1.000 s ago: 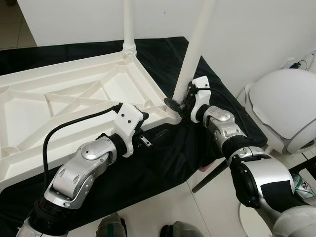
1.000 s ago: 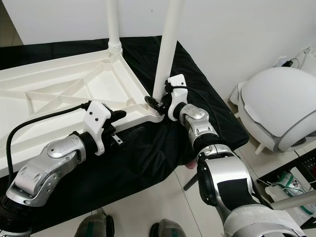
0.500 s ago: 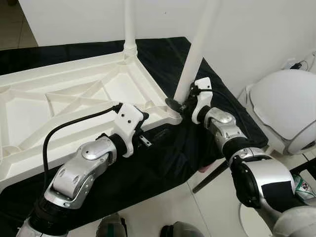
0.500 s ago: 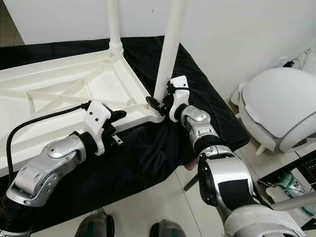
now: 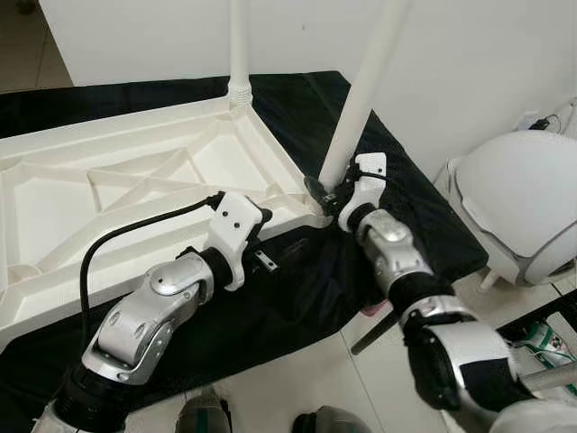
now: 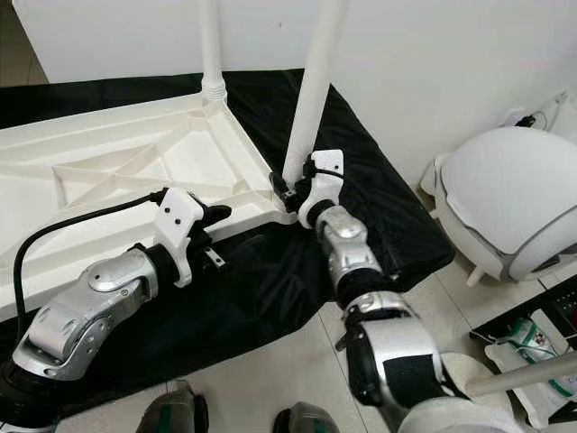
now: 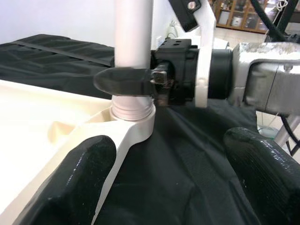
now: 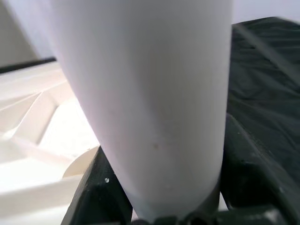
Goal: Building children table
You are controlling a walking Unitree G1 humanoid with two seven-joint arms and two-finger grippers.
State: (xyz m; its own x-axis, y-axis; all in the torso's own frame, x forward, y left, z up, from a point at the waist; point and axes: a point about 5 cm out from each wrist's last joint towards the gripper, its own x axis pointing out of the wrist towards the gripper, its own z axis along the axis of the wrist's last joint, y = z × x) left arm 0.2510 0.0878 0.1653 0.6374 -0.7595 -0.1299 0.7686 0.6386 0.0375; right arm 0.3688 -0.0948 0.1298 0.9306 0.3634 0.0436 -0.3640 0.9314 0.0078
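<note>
The white plastic tabletop point(image 5: 108, 180) lies upside down on a black cloth point(image 5: 297, 298). One white leg point(image 5: 238, 45) stands upright in its far corner socket. A second white leg point(image 5: 365, 90) rises at a slant from the near right corner socket point(image 7: 133, 110). My right gripper point(image 5: 326, 187) is shut on this leg just above the socket; the leg point(image 8: 150, 93) sits between its black fingers point(image 8: 101, 187). My left gripper point(image 5: 263, 239) hovers open by the tabletop's front rim, its fingers point(image 7: 89, 173) wide apart and facing that corner, a short way from it.
A white domed object point(image 5: 527, 198) stands on the tiled floor to the right. A white wall runs close behind the table. A dark support leg point(image 5: 379, 329) slants from under the cloth. My feet point(image 5: 203, 419) are at the table's front edge.
My right forearm has swung and rolled around the leg while keeping its hold, and the leg's top leans slightly further right. The left arm has barely moved.
</note>
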